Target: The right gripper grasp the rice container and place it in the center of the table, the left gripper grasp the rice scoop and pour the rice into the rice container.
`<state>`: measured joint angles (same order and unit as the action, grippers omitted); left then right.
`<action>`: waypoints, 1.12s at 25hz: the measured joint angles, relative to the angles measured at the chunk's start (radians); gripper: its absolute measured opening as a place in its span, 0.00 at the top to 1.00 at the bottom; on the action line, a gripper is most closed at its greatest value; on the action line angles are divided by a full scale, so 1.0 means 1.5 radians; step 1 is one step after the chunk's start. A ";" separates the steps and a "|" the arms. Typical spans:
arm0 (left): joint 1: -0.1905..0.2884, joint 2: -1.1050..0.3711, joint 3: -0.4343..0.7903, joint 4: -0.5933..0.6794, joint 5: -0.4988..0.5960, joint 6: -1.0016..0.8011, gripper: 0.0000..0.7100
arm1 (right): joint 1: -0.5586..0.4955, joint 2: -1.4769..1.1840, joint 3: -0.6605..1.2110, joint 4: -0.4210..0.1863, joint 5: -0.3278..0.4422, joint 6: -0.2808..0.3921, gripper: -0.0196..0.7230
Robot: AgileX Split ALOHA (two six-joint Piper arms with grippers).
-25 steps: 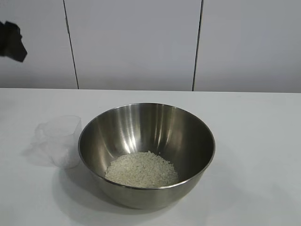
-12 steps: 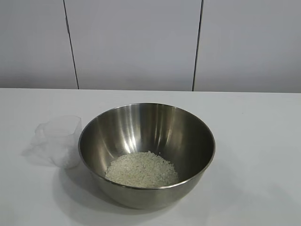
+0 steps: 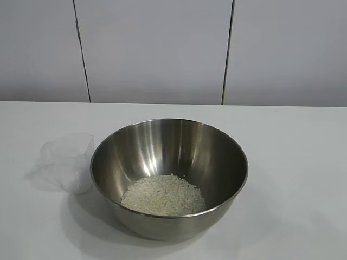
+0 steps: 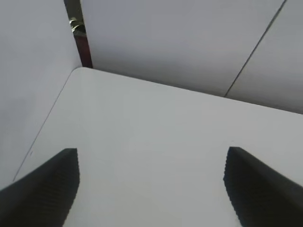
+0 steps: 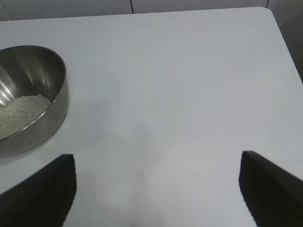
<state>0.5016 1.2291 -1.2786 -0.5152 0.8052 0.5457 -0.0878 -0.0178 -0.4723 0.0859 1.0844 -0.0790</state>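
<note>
From my seat the job looks finished: the rice point(image 3: 164, 195) lies heaped in the steel mixing bowl point(image 3: 169, 176) at the middle of the white table point(image 3: 293, 162), and the emptied measuring cup point(image 3: 69, 162) stands upright just beside it. The risk I see is a returning arm clipping that light cup and tipping it, or nudging the bowl off centre. My left gripper point(image 4: 151, 189) points down over bare table near its corner, jaws wide, holding nothing. My right gripper point(image 5: 156, 189) sits clear of the bowl, jaws wide and empty too
</note>
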 joint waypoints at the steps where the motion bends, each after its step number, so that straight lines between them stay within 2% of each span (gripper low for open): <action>1: -0.005 -0.019 0.000 -0.002 0.009 -0.002 0.15 | 0.000 0.000 0.000 0.000 0.000 0.000 0.11; 8: -0.013 -0.153 0.008 -0.006 0.094 -0.027 0.15 | 0.000 0.000 0.000 0.000 0.000 0.000 0.11; 13: -0.015 -0.255 0.087 -0.012 0.108 -0.070 0.15 | 0.000 0.000 0.000 0.000 -0.001 0.000 0.11; 15: -0.029 -0.295 0.136 -0.012 0.108 -0.086 0.15 | 0.000 0.000 0.000 0.000 -0.001 0.000 0.11; 18: -0.075 -0.360 0.215 -0.012 0.086 -0.091 0.15 | 0.000 0.000 0.000 0.000 -0.001 0.000 0.11; 24: -0.225 -0.533 0.358 -0.012 -0.070 -0.093 0.15 | 0.000 0.000 0.000 0.001 -0.001 0.000 0.11; 26: -0.265 -0.592 0.399 -0.003 -0.076 -0.094 0.15 | 0.000 0.000 0.000 0.001 -0.001 0.000 0.11; 28: -0.285 -0.656 0.431 0.026 -0.061 -0.112 0.15 | 0.000 0.000 0.000 0.001 -0.001 0.000 0.11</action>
<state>0.0744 0.2453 -0.6325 -0.4769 0.7142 0.3784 -0.0878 -0.0178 -0.4723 0.0871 1.0832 -0.0790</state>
